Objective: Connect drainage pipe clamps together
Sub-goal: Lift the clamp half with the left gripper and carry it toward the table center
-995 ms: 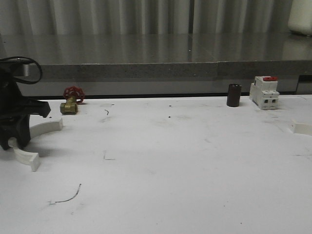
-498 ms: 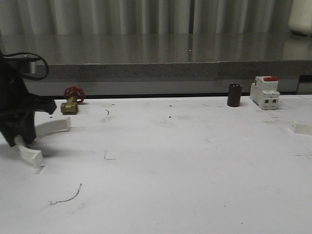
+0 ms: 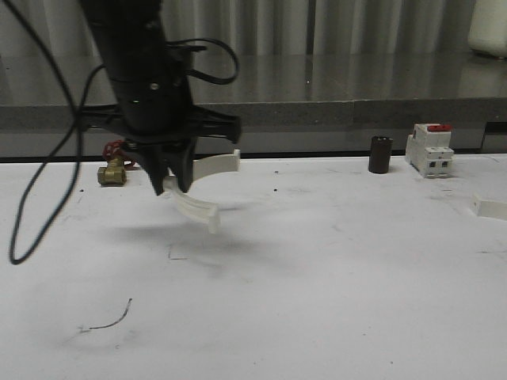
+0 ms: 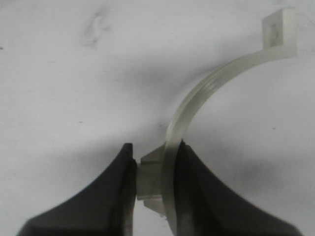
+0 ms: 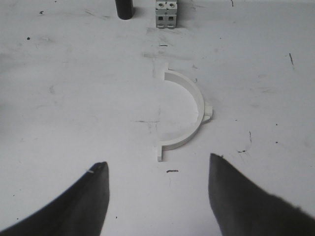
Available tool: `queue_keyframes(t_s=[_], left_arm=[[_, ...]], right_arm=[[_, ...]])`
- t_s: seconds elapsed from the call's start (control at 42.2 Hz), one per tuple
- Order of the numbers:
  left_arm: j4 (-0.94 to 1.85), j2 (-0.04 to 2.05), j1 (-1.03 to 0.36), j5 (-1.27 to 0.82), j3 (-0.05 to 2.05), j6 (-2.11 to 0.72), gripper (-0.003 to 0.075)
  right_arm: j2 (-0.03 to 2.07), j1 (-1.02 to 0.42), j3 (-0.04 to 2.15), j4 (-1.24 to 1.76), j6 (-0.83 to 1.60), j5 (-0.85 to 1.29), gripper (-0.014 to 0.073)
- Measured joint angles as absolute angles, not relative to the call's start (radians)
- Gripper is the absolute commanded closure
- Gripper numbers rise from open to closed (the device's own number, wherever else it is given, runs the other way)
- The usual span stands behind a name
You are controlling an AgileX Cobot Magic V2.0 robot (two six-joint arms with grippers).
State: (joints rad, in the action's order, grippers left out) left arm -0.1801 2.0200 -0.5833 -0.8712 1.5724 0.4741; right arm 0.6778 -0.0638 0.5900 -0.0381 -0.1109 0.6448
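Note:
One white half-ring drainage pipe clamp (image 3: 207,167) hangs in the air above the table's left-centre. My left gripper (image 3: 171,187) is shut on it. In the left wrist view the black fingers (image 4: 118,187) pinch the clamp's (image 4: 197,101) outer nub and band, and the arc curves away to a flat end tab. The other clamp half (image 5: 189,105) lies flat on the table ahead of my right gripper (image 5: 157,169), which is open and hovers short of it, holding nothing. In the front view that clamp (image 3: 491,207) peeks in at the far right edge.
A brass valve with a red handle (image 3: 113,170) sits at the back left. A black cylinder (image 3: 380,154) and a white breaker with a red top (image 3: 429,149) stand at the back right. A raised grey ledge (image 3: 317,115) bounds the far side of the table.
The left arm has risen from the table's far left and swung right toward the centre, carrying its clamp off the surface. The clamp at the right has not moved.

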Motion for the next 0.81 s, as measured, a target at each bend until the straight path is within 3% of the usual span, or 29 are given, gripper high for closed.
queue_keyframes(t_s=[0.355, 0.806], left_arm=[[-0.182, 2.210, -0.714, -0.992, 1.844, 0.658, 0.0687], [-0.168, 2.239, -0.715, -1.029, 1.859, 0.701, 0.0687]], right_arm=[[0.678, -0.064, 0.590, -0.038, -0.111, 0.645, 0.0121], [0.678, -0.064, 0.590, -0.038, -0.111, 0.645, 0.0121]])
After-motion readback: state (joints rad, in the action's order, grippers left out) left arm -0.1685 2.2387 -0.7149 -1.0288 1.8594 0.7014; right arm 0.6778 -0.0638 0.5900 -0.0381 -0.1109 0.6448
